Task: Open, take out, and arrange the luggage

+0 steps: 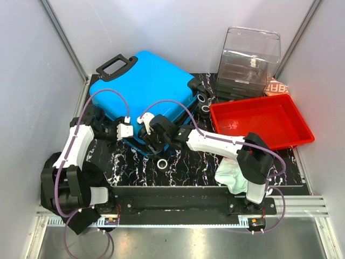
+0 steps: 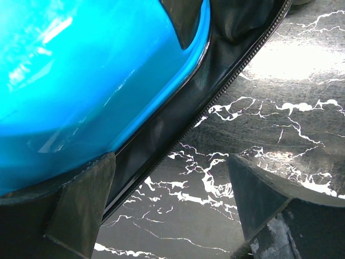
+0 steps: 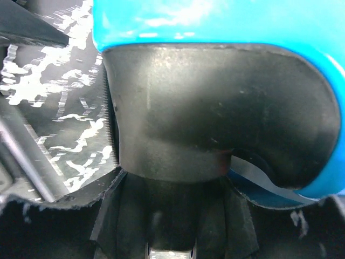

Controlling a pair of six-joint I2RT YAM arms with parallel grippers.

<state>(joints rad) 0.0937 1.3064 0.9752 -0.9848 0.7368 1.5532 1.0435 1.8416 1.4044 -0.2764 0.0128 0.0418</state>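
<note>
Top external view: the luggage point(image 1: 145, 81) lies flat at the back left of the marbled mat point(image 1: 205, 162). Its black handle is turned to the rear wall and its wheels toward the red tray point(image 1: 269, 127). Both arms are brought to its near edge, the left gripper point(image 1: 123, 129) just beside the right gripper point(image 1: 146, 125). The lid is not seen swung up, so opening is judged barely begun, with emptying and arranging left.

Left wrist view: a glossy bright blue shell is shown above a dark lining strip edged with zip teeth point(image 2: 237, 75), which suggests the zip is undone here. The left gripper's jaws are spread wide. 1 finger point(image 2: 81, 210) is set against the lining edge, and the other is held over bare mat.

Right wrist view: a black wheel housing jutting from the blue shell is framed between the 2 fingers. It is most likely pinched.
</note>
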